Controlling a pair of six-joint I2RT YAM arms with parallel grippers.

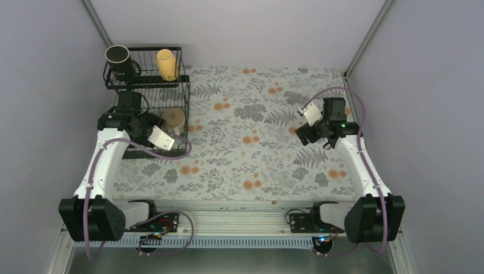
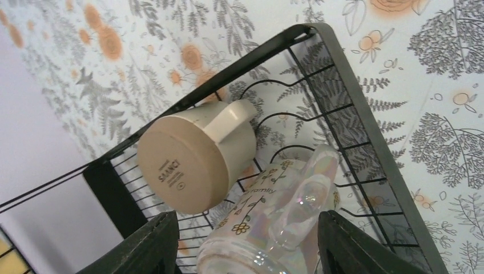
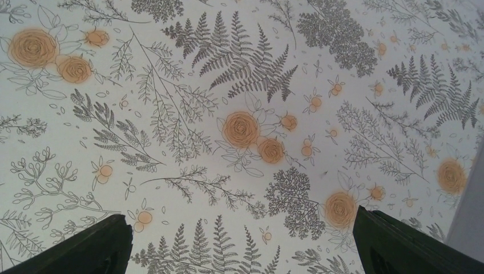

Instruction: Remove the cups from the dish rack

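The black wire dish rack (image 1: 184, 91) stands at the far left corner. On its upper shelf are a black mug (image 1: 118, 57) and a pale yellow tumbler (image 1: 166, 64). In the lower tier a cream mug (image 1: 174, 119) (image 2: 188, 165) sits bottom up. Beside it a clear iridescent glass cup (image 2: 279, 211) with a flower print lies tilted on the wires (image 2: 268, 51). My left gripper (image 1: 140, 123) (image 2: 251, 251) reaches into the lower tier with its jaws either side of the glass cup; a gap shows at the left finger. My right gripper (image 1: 305, 136) (image 3: 242, 251) hangs open over the cloth, holding nothing.
A floral cloth (image 1: 251, 142) covers the table. Grey walls close in at the back and both sides, and the rack sits tight against the left wall. The left arm's cable loops over the rack's near right corner (image 1: 185, 148).
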